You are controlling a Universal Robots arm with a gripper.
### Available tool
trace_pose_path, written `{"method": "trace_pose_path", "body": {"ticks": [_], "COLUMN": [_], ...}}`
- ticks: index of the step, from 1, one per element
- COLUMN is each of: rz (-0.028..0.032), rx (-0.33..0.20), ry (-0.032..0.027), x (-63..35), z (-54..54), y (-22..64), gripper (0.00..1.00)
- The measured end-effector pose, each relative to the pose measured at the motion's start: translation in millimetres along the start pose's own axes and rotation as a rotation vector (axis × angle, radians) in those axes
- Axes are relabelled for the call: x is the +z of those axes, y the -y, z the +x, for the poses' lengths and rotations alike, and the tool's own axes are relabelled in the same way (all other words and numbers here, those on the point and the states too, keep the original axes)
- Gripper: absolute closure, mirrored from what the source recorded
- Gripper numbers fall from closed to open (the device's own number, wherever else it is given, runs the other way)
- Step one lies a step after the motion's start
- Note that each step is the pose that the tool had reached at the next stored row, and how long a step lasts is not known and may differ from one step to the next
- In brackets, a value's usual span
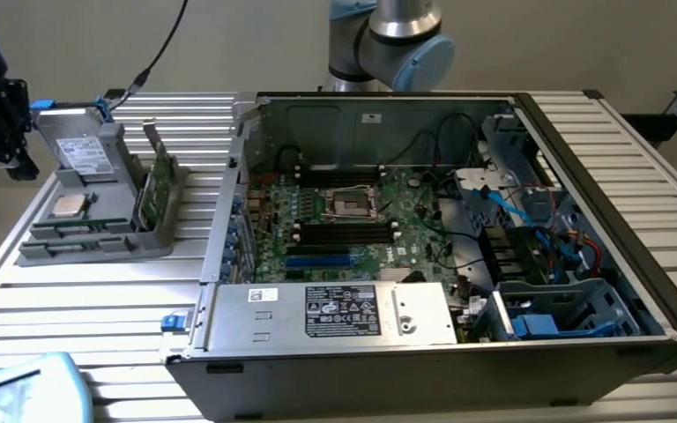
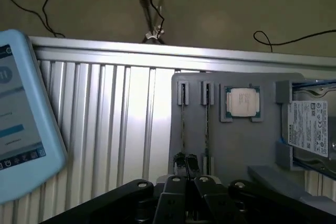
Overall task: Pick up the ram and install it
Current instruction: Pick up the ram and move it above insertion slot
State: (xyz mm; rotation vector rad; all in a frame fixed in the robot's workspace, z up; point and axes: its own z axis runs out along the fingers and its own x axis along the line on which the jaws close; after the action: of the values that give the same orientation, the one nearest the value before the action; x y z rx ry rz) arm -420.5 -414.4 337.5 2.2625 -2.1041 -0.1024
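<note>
Upright in a slot of the grey plastic parts tray [image 2: 236, 145], the ram [image 2: 182, 121], a long narrow green circuit-board stick, is standing on edge just beside a second matching stick [image 2: 206, 121]. We are hovering the black gripper [image 2: 186, 161] near its closer end, not holding it. We can tell that the pincer is together. We judge that a good grasp means squaring up across the stick's thin faces, centring along its length and lifting straight out. Its long axis is running parallel to the slats of the ribbed aluminium table [image 2: 105, 129], pointing away from us.
</note>
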Motion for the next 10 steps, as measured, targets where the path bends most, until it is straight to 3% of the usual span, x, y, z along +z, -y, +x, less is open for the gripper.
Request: {"method": "trace_pose_path", "body": {"ticks": [10], "rz": [0.0029], "rx": [-0.055], "ry": [-0.0022], "x": [0.0], "z": [-6.1], "y": [0.4], "gripper": [0.89]}}
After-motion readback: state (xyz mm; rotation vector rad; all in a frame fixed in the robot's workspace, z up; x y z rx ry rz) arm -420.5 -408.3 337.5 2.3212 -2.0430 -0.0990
